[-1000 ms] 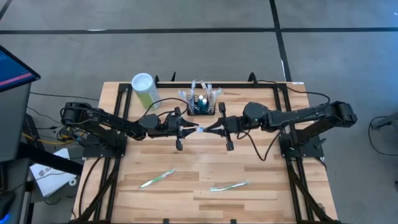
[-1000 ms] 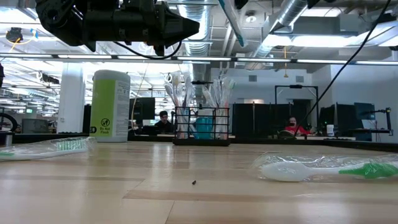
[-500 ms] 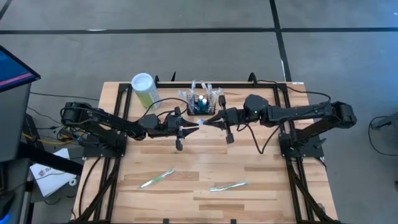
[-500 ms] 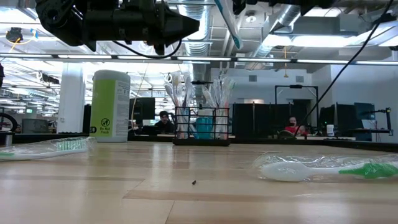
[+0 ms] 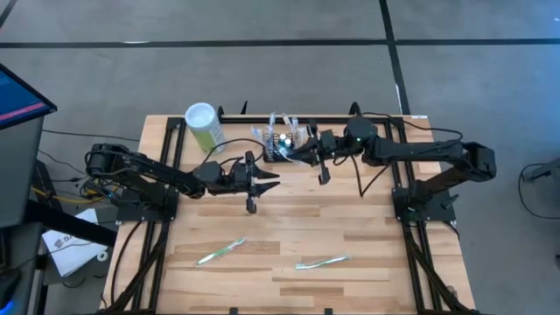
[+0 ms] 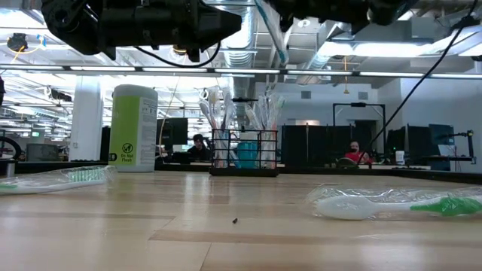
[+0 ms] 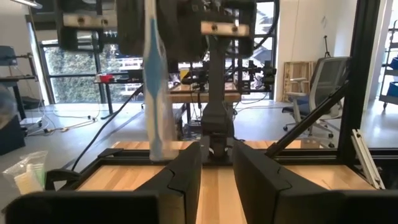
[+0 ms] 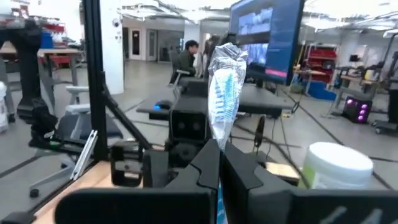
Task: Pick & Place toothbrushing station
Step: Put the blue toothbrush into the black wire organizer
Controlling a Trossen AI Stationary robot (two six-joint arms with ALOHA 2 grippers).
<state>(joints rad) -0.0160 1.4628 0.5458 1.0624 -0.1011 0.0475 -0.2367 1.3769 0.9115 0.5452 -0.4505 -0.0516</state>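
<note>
Table (image 5: 350, 280) first: the wooden top carries a black mesh basket (image 5: 282, 149) at its far edge, beside a pale-green canister (image 5: 203, 125), so brushes can be dropped in upright. 2 wrapped toothbrushes (image 5: 220, 251) lie near the front edge, well apart from the basket, likely waiting their turn. Right gripper (image 5: 304, 152) hangs just beside the basket, fingers clamped on a wrapped blue toothbrush (image 8: 222, 93) standing on end, apparently to lower it in. Left gripper (image 5: 269, 181) waits mid-table, holding nothing, its fingers (image 7: 186, 171) narrowly parted.
</note>
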